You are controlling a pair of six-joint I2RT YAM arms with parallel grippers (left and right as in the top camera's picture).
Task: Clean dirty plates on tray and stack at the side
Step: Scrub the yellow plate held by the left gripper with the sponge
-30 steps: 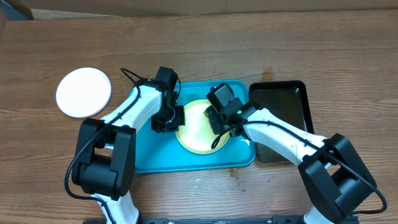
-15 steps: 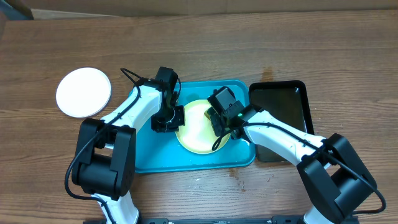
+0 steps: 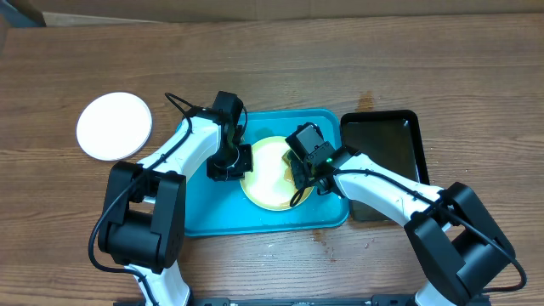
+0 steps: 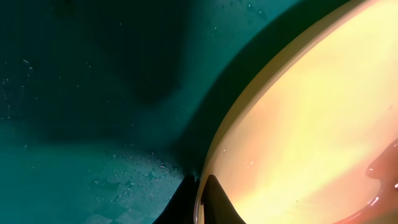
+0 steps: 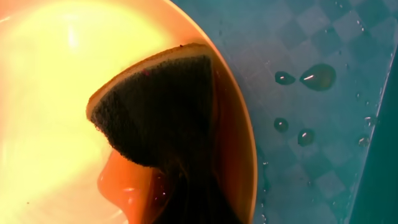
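right gripper [image 3: 298, 173] shifted slightly, clamping sponge [image 5: 155, 106] on yellow plate [image 3: 267, 180]; left gripper [image 3: 244, 161] pinches rim; black tray [image 3: 391, 144] nearby

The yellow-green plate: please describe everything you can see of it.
The pale yellow-green plate is round, shallow and glossy. It lies on the turquoise tray. The left gripper pinches its rim; the right gripper presses a dark sponge onto it, beside wet reddish sauce.

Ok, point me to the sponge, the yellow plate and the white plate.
sponge [image 5: 155, 112], right wrist view, dark scrubbing face.
yellow plate [image 3: 265, 187], overhead view, bare inner surface.
white plate [image 3: 114, 126], overhead view, centre.
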